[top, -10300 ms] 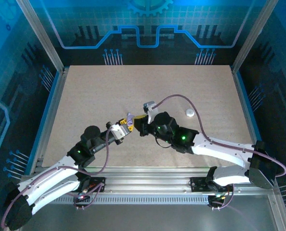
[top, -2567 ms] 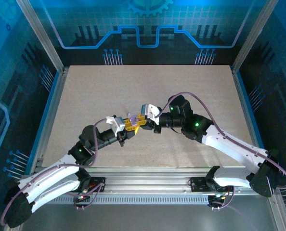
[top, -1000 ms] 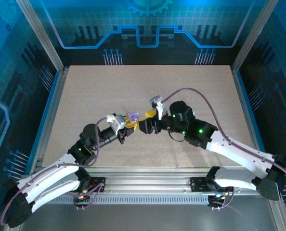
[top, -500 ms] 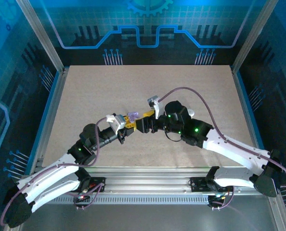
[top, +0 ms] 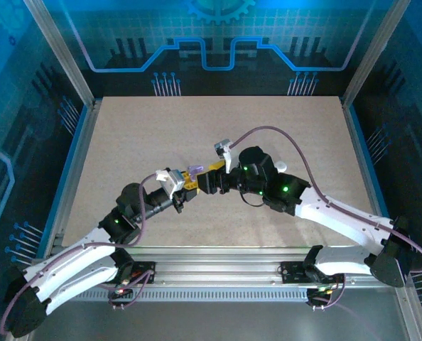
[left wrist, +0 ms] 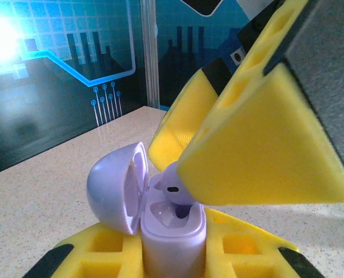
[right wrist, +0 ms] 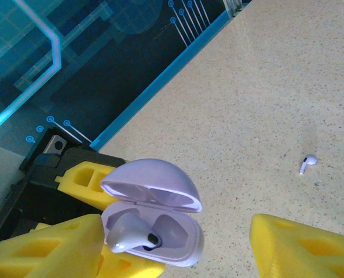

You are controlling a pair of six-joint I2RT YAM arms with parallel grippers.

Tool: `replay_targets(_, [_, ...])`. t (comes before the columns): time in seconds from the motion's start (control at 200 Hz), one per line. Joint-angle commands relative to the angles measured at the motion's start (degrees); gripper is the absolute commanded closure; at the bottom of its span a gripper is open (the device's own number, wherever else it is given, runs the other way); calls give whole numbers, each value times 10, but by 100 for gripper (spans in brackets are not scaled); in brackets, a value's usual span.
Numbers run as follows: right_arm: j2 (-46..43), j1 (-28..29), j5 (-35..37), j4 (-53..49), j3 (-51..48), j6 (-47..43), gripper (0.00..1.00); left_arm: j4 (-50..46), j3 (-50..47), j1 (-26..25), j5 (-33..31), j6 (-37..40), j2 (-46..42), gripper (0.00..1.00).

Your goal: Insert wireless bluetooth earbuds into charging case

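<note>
blue-lit panels wall in a beige speckled table (top: 140, 135), and both arms meet over its middle. the left gripper (left wrist: 173, 255) has its yellow fingers pressed against the sides of a lavender charging case (left wrist: 172, 231), holding it upright off the surface with its lid (right wrist: 152, 185) hinged open. the right gripper (right wrist: 178, 237) faces it from the other side, its two yellow fingers spread well apart, one on either side of the case's mouth, pinching nothing that i can make out. a lavender earbud (right wrist: 127, 236) lies tilted in one of the case's wells, its dark tip showing, just beside the right gripper's nearer finger; whether that finger touches it i cannot tell. a second earbud (right wrist: 307, 163), pale and tiny, lies loose on the table well apart from the case. from above, a white round case (top: 280, 167) sits on the table just behind the right arm.
</note>
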Motion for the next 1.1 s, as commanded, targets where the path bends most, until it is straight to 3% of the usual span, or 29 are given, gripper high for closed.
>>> replay_targets(0.0, [-6,6,22,-7,8,1,33,2,18,-3,-10,7,-11,82])
replay_targets(0.575, [-51,-11,73,-27,-25,19,35,2,21,-3,-8,4,-13,82])
replay_targets(1.096, [-57,-22,47,-13,-38,16,35,6,25,-3,2,2,-9,82])
